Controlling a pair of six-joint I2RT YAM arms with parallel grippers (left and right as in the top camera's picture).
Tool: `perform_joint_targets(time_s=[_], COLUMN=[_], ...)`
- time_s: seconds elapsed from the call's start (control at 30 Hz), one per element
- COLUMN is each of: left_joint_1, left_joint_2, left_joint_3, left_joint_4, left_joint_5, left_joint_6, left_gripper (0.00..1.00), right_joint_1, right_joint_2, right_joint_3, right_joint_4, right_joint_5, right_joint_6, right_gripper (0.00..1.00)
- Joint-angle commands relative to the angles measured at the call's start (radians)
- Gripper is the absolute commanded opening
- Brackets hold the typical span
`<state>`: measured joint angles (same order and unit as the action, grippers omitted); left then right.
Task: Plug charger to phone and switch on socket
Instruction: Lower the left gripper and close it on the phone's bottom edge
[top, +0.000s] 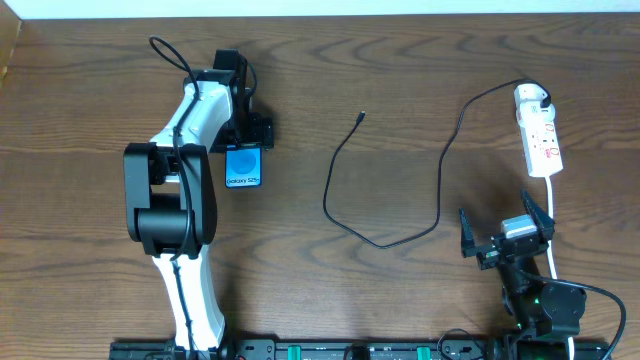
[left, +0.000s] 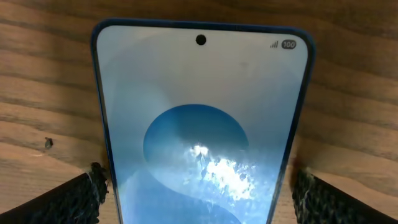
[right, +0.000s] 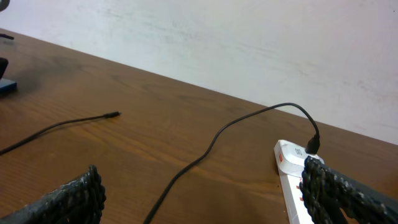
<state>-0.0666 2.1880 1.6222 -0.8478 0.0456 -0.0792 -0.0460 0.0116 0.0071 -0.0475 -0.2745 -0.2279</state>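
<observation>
I see the phone (top: 244, 166) lying flat and face up on the desk (top: 400, 60). It is a small rectangle with a bright blue screen and dark lettering at its near end. In the left wrist view the phone (left: 199, 124) fills the frame: pale blue glass with a darker blue disc, a punch-hole lens at the top and a blue rim.

My left claw (top: 247, 140) is released, with its jaws spread wide. It stands astride one end of the phone, one finger at each long edge. From the wrist, the left claw (left: 199, 205) has its pads just beside the rim. I cannot tell whether either pad touches it.

The charger (top: 380, 240) is a thin black cable looping over the middle of the desk. Its plug tip (top: 360, 117) lies loose, well apart from the phone. Its white plug (top: 530, 97) sits in the far end of the socket (top: 541, 135), a narrow white strip with red marks. I cannot read the switch positions.

My right claw (top: 497, 210) is also released and holds nothing. It is near the socket's near end, and the white cord (top: 553, 215) runs just beside it. In the right wrist view the right claw (right: 205, 196) frames the cable, with the socket (right: 292, 180) at its right finger.
</observation>
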Motion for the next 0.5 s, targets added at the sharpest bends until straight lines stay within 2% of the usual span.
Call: perform_joint_targets(time_s=[0.0,0.2,0.4,0.47], left_joint_1=[0.004,0.005,0.004,0.005], left_joint_2=[0.016,0.016,0.016,0.016], left_joint_3=[-0.039,-0.061,-0.062,-0.062], left_joint_4=[0.013,0.016,0.017,0.017], left_joint_5=[-0.013,-0.013,-0.013,-0.013], left_joint_6=[-0.013,-0.013,-0.013,-0.012], left_gripper=[0.96,0.95,0.80,0.79], right_joint_1=[0.010,0.010,0.010,0.010], right_joint_2=[-0.006,-0.006,-0.006,-0.006], right_joint_3=[-0.002,-0.002,-0.002,-0.002], right_joint_4=[-0.005,-0.005,-0.005,-0.005], right_joint_5=[0.003,0.003,0.003,0.003], right_joint_6=[0.006,0.006,0.006,0.006], right_gripper=[0.99,0.99,0.99,0.99])
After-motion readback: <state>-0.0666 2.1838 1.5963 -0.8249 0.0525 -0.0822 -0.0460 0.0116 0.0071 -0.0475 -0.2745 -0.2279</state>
